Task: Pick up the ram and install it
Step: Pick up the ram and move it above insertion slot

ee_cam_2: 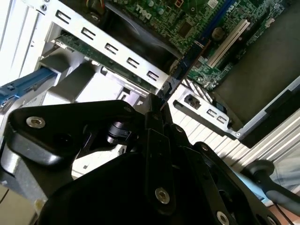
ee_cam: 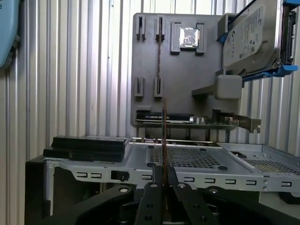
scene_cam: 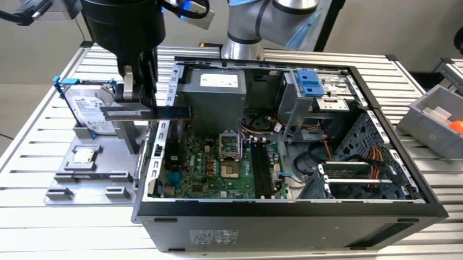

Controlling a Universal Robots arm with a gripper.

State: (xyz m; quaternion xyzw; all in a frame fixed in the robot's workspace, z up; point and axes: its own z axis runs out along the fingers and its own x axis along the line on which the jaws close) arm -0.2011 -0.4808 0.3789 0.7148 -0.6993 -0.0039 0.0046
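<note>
Gripper (scene_cam: pixel 136 99) clamped on ram (scene_cam: pixel 148 112). Stick held level in air above computer case (scene_cam: pixel 289 222) wall, beside parts tray (scene_cam: pixel 101 169) by counter (scene_cam: pixel 43 227) edge at exterior view's left. Risk judged: stick knocked against wall or twisted in grip if lowered short of memory slots (scene_cam: pixel 262 162).

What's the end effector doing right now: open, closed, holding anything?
End effector: closed on the memory stick, holding it in the air at the edge of the open computer case.
</note>
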